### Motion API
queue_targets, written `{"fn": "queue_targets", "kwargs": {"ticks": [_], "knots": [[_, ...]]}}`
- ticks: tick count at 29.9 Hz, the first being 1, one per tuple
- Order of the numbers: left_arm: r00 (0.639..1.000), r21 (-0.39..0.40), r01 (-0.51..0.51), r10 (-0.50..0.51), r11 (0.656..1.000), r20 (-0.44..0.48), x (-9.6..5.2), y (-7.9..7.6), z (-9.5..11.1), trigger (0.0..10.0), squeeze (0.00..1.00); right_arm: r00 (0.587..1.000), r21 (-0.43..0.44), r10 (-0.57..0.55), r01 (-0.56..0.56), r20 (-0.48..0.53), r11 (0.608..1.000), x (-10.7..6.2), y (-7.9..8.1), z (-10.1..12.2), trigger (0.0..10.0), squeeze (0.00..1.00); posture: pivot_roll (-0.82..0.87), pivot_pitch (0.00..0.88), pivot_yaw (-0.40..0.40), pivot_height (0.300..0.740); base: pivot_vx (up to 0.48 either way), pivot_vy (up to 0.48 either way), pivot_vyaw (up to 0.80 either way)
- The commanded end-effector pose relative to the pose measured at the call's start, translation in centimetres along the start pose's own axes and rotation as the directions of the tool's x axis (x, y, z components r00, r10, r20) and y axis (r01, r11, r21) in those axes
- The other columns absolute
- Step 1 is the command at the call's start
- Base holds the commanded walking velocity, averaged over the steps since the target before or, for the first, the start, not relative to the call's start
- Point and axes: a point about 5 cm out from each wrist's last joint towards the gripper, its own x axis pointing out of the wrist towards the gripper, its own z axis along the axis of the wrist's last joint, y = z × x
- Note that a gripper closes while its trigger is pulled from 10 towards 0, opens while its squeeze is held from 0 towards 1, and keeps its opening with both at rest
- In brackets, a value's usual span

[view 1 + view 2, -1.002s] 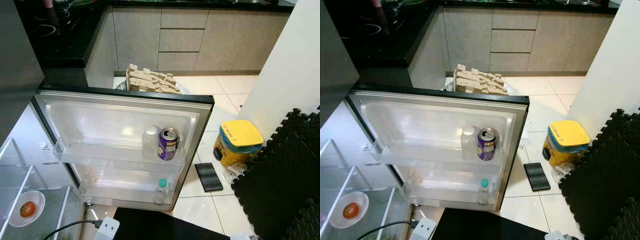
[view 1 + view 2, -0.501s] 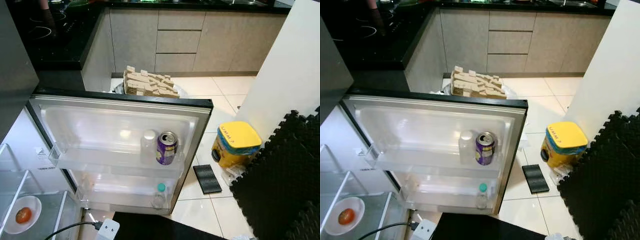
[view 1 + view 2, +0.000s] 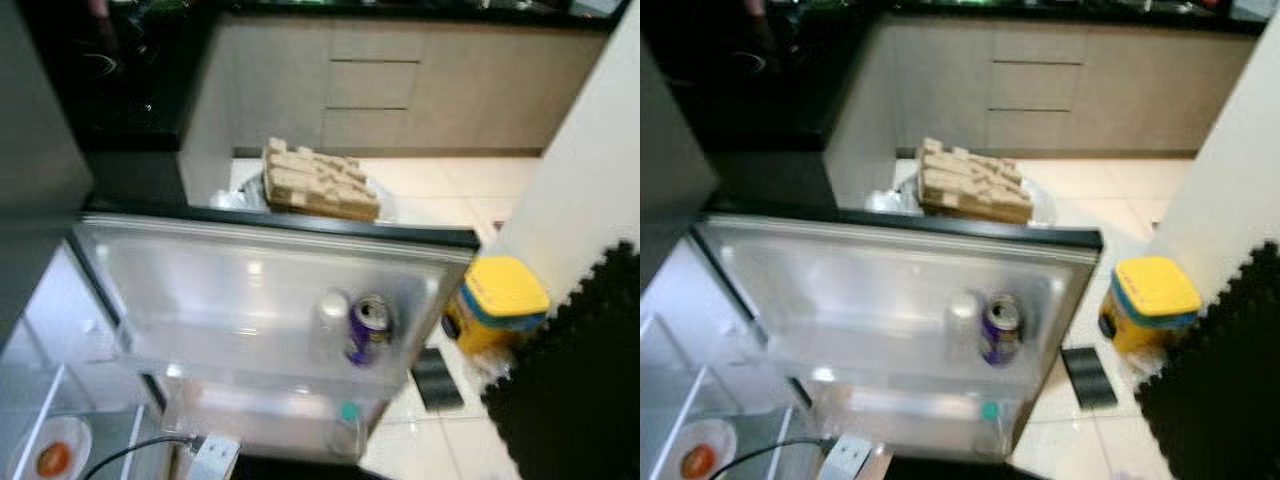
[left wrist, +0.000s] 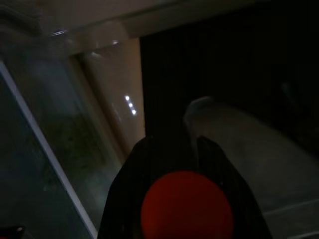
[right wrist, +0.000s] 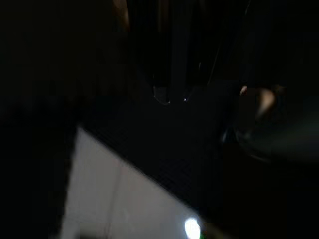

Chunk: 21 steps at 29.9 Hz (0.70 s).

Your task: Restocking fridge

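Fridge door (image 3: pixel 250 290) stands open, ready for stocking.
My left pincer (image 4: pixel 172 164) grips a red item (image 4: pixel 187 206) for shelving; right pincer's state I cannot tell.

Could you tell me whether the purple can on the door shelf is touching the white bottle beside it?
Cannot tell. In the blurred left eye view the purple can and white bottle stand side by side, their edges smeared together.

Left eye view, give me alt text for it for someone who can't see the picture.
A blurred look down at an open fridge door whose upper shelf holds a white bottle beside a purple can, with a green-capped bottle on the shelf below. A plate with a tomato sits inside the fridge at lower left; a yellow-lidded bin stands on the tiled floor.
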Motion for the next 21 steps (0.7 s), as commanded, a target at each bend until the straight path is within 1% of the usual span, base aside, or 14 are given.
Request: {"fn": "queue_targets", "kwargs": {"ticks": [1,3,9,21], "knots": [[0.999,-0.031,0.025,-0.027,0.999,-0.045,-0.06,-0.99,-1.3,10.0,0.0,0.999,-0.001,-0.023,0.023,-0.048,1.0,-0.5,-0.96,-1.47,10.0,0.0,0.01,0.03,-0.035,0.74,0.24,0.0,0.0],[0.999,-0.046,0.021,-0.022,0.999,-0.038,-0.07,-0.95,-1.27,10.0,0.0,0.999,0.0,-0.023,0.023,-0.049,1.0,-0.51,-0.94,-1.49,10.0,0.0,0.01,0.03,-0.035,0.74,0.0,0.0,0.0],[0.999,-0.031,0.03,-0.031,0.999,-0.036,-0.06,-1.01,-1.21,10.0,0.0,0.998,0.004,-0.024,0.024,-0.052,1.0,-0.54,-0.96,-1.6,10.0,0.0,0.01,0.03,-0.035,0.74,0.0,0.0,0.0],[0.999,-0.037,0.038,-0.039,0.999,-0.029,-0.06,-1.04,-1.13,10.0,0.0,0.998,0.018,-0.038,0.039,-0.056,0.999,-0.65,-1.38,-1.79,10.0,0.0,0.01,0.03,-0.035,0.74,0.0,0.0,0.0]]}}
